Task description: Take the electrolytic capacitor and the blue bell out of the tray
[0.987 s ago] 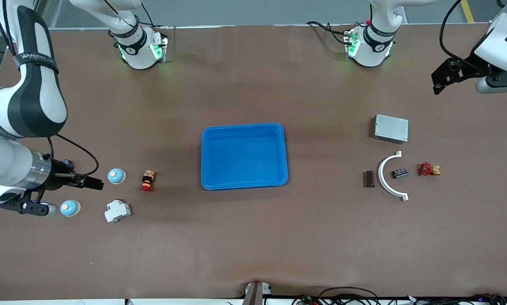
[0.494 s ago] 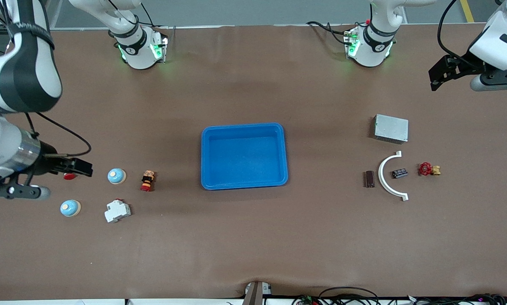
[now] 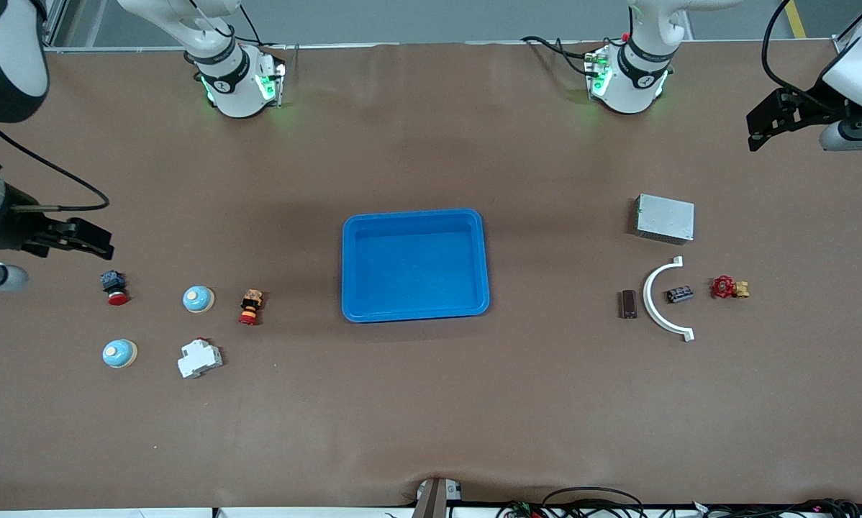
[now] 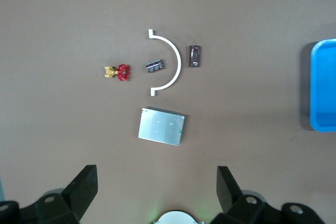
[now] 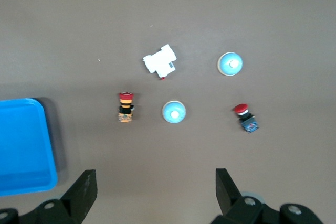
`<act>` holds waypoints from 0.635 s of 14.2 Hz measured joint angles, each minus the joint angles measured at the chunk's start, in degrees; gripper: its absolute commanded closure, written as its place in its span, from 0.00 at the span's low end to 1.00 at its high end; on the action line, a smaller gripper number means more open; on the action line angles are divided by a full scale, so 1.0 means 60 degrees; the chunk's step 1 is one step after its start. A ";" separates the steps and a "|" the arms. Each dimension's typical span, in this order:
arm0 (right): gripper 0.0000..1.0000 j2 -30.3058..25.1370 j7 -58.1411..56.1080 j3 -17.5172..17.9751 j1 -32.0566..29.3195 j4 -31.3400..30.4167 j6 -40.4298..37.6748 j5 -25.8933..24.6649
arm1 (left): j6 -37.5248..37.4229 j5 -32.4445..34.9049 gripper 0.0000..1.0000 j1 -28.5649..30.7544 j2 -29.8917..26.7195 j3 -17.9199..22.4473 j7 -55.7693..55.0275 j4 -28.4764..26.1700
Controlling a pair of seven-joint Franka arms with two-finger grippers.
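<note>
At the middle of the front view sits a blue tray (image 3: pixel 415 265) on a brown table (image 3: pixel 431 403), with nothing in it.

Toward the right arm's end, at the lower left of that frame, lie two pale blue bells: one bell (image 3: pixel 198 298) beside a yellow and red push button (image 3: pixel 250 306), the other bell (image 3: pixel 119 353) nearer the camera, beside a white breaker (image 3: pixel 200 358). A red-capped button (image 3: pixel 113 286) lies near the frame's left edge.

Toward the left arm's end, at the right of the frame, a small dark terminal block (image 3: pixel 679 293) rests inside the curve of a white arc-shaped piece (image 3: pixel 660 302). A dark brown block (image 3: pixel 628 303) lies just outside the arc, a red valve (image 3: pixel 728 288) beside the terminal block, and a grey metal box (image 3: pixel 665 218) farther from the camera.

At the frame's left edge the right gripper (image 3: pixel 78 241) hangs in the air, jaws wide and holding nothing. At the upper right the left gripper (image 3: pixel 769 124) hangs over bare table, jaws likewise wide and holding nothing.

From the left wrist view the terminal block (image 4: pixel 155 66) shows within the arc. From the right wrist view both bells (image 5: pixel 174 112) show untouched.
</note>
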 measured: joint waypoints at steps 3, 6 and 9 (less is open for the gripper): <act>0.00 -0.0223 -0.0518 -0.0015 -0.0539 -0.0001 -0.0273 0.0005 | -0.0006 -0.0044 0.00 0.0006 0.0000 0.0014 0.0000 0.0005; 0.00 -0.0585 -0.0537 -0.0007 -0.0616 -0.0233 -0.0482 0.0253 | -0.0008 -0.0045 0.00 0.0007 0.0000 0.0017 0.0000 0.0009; 0.00 -0.1329 -0.0535 -0.0007 -0.0622 -0.1210 -0.0195 0.0535 | -0.0018 -0.0045 0.00 0.0007 0.0000 0.0018 0.0000 0.0012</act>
